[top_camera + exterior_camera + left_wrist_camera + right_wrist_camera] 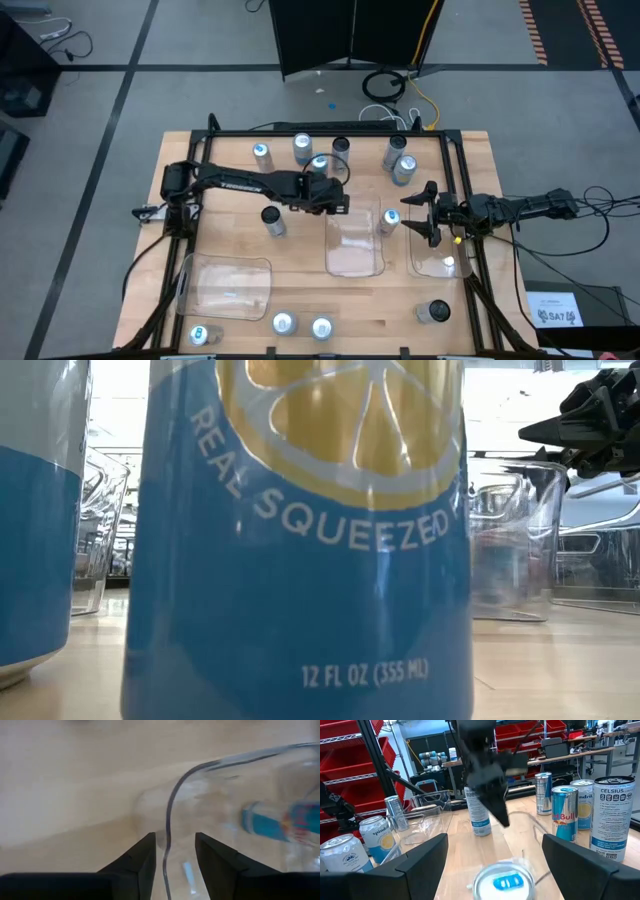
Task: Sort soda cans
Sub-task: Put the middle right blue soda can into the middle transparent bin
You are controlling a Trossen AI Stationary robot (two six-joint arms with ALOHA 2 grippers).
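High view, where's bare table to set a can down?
Bare wood lies between the left tray and the middle tray. There is more in front of the middle tray, between the front cans and the lone can. The back-edge cans are crowded.

Soda cans (301, 149), all upright, some with silver tops, stand in scattered groups on the bench (230, 225): a cluster along the far edge, one dark can (272, 220) alone left of centre, one blue-topped can (389, 221) right of centre, and several along the near edge, including a dark can (434, 312) at the right.
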